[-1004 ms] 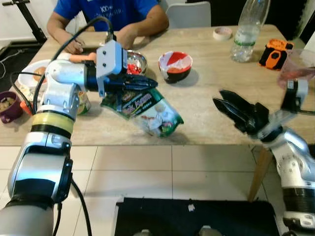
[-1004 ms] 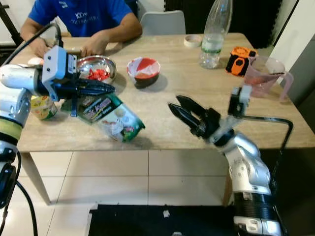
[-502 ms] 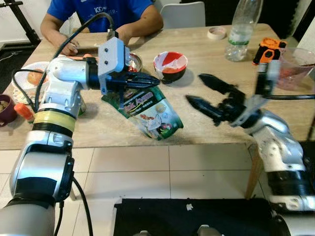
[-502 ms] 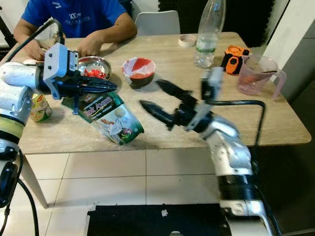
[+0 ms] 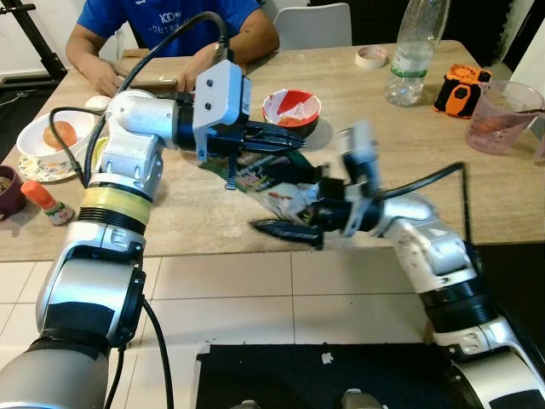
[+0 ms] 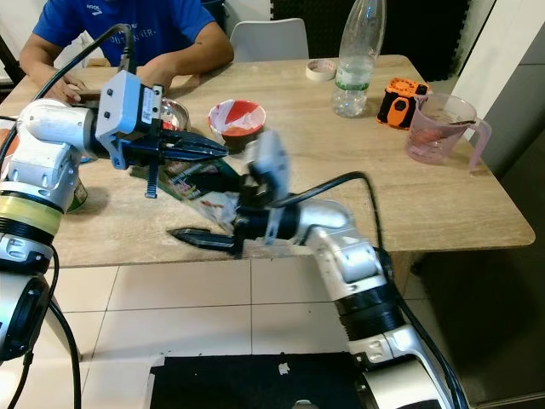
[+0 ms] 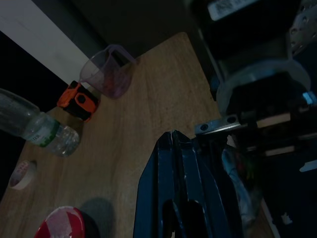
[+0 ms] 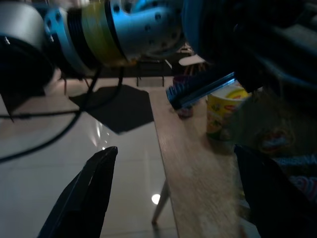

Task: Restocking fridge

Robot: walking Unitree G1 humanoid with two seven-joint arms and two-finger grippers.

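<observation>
A green printed food pouch (image 5: pixel 271 177) hangs above the wooden table (image 5: pixel 400 145), near its front edge. My left gripper (image 5: pixel 277 139) is shut on the pouch's top edge; in the left wrist view its closed fingers (image 7: pixel 173 188) hide most of the pouch (image 7: pixel 238 176). My right gripper (image 5: pixel 294 211) is open at the pouch's lower end, with one black finger (image 5: pixel 285 232) below it and the other in front of the pouch. In the right wrist view the fingers (image 8: pixel 94 193) stand wide apart with the pouch (image 8: pixel 280 144) at one side.
On the table stand a red-and-white bowl (image 5: pixel 292 111), a clear bottle (image 5: pixel 410 60), a tape roll (image 5: pixel 370 57), an orange tape measure (image 5: pixel 460 85) and a pink jug (image 5: pixel 502 115). A person in a blue shirt (image 5: pixel 170 21) sits at the far side. A plate (image 5: pixel 34 153) and a small sauce bottle (image 5: pixel 43 200) sit on the left.
My right arm has swung left across the table front, and its open fingers are now at the pouch's lower end. The left gripper still holds the pouch, slightly further right.
</observation>
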